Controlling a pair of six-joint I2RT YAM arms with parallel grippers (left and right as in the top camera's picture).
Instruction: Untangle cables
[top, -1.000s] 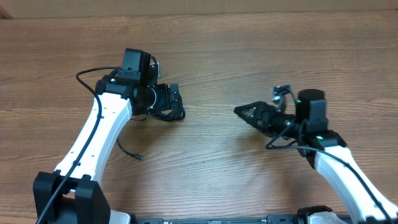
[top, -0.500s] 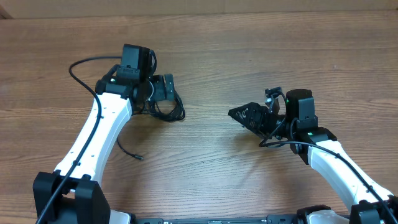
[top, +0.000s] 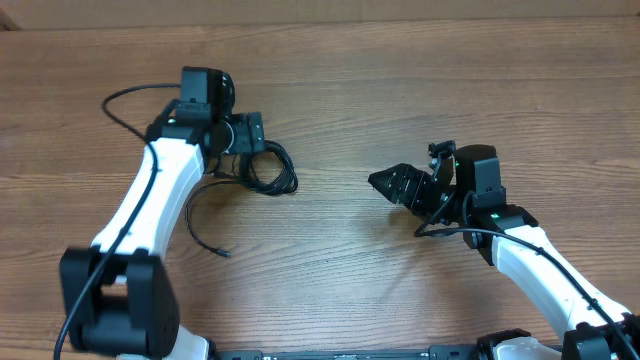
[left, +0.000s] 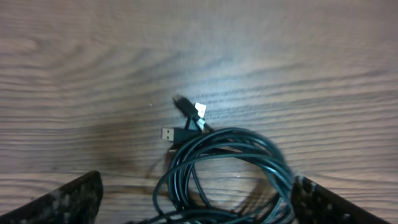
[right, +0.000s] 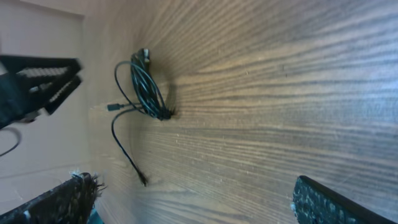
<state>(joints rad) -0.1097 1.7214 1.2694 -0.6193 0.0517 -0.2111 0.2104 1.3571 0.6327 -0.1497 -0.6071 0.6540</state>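
Cables (top: 268, 172) coiled on table (top: 340, 80) left half, just beside left gripper (top: 250, 135), jaws apart, empty; right gripper (top: 392, 183) also apart, farther off.

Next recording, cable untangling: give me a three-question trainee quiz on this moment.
1. True or false: the right gripper is holding a cable.
2. The cables mostly lie: A) coiled in a bundle near the left gripper; B) laid out in separate straight lines; C) hanging from the right gripper.
3. Fill in: the left gripper's jaws stand ____.
Key: 1 false; 2 A; 3 open.
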